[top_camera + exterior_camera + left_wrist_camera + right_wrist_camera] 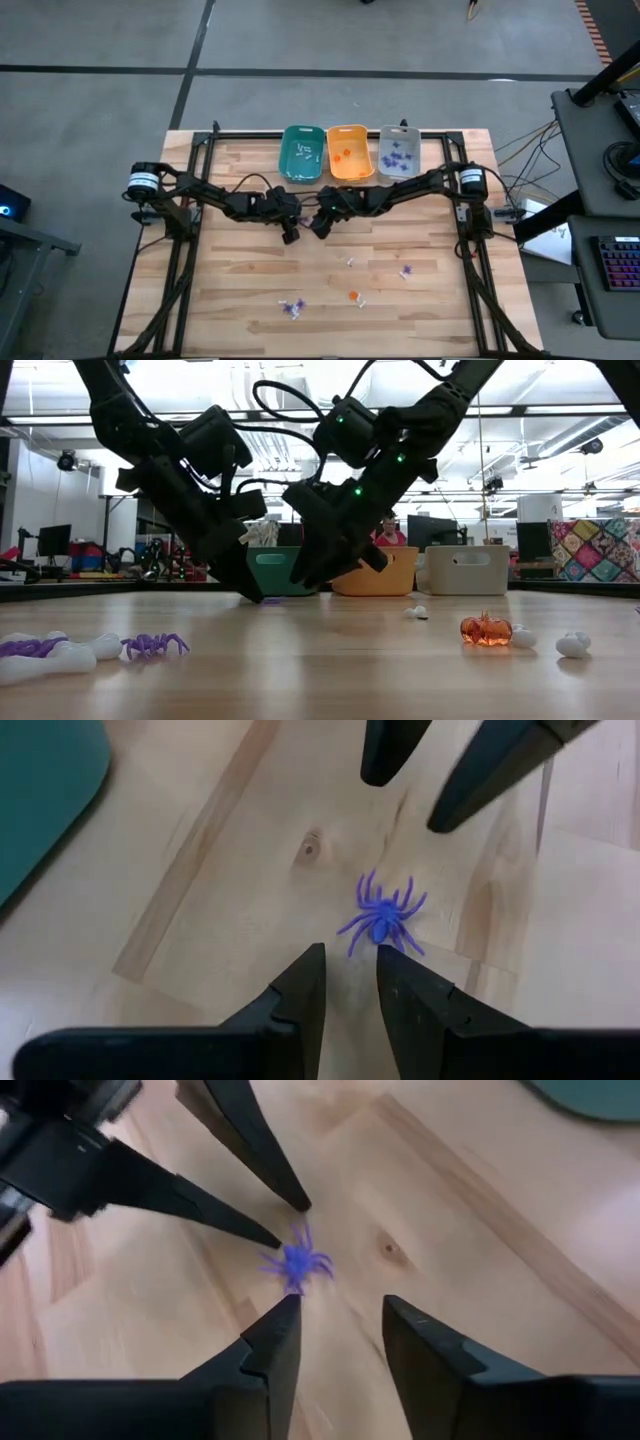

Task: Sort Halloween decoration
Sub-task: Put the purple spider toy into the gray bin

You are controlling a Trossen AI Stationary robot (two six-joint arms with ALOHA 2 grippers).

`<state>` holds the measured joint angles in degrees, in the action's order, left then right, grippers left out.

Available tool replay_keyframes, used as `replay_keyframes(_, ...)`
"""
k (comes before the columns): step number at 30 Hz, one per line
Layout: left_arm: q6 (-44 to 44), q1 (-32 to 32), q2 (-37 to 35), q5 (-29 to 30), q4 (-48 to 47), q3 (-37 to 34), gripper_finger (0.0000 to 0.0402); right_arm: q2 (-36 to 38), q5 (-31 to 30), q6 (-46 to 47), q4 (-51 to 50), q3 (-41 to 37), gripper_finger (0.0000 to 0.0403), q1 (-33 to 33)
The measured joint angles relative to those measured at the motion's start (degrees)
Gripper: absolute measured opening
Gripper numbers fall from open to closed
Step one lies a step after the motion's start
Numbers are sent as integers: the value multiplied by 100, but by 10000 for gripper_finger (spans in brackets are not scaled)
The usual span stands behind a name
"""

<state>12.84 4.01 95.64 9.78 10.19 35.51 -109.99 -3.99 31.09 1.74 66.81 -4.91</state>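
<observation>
Hovering both parted, empty grippers (left [348,982] narrow, right [340,1335] wider) over the small purple plastic spider [381,916], I must close around it next.

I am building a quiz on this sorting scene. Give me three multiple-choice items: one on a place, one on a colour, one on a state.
1. Where is the purple spider?
A. in the teal bin
B. on the table between both grippers
C. in the grey bin

2. What colour is the middle bin?
A. orange
B. teal
C. grey

3. How is the right gripper?
A. shut on the spider
B. open, empty
C. out of view

Answers:
1 B, both wrist views show it lying on wood between fingertips.
2 A, seen from above.
3 B, its fingers stand apart with nothing between.
</observation>
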Motion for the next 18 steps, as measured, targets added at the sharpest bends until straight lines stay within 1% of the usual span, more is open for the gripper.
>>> replay_keyframes(4, 24, 0, 0, 0, 35, -22, 75, -92, 6, 23, 81, 2, 153, 4)
replay_keyframes(9, 28, -6, -11, -17, 5, 4, 75, -154, 11, 156, 144, 0, 170, 2)
replay_keyframes(14, 47, -44, -83, -345, -8, 44, 75, -156, 11, 175, 188, 0, 173, 2)
replay_keyframes(18, 50, -57, -78, -343, 44, 101, 75, -156, 9, 195, 203, 0, 172, 2)
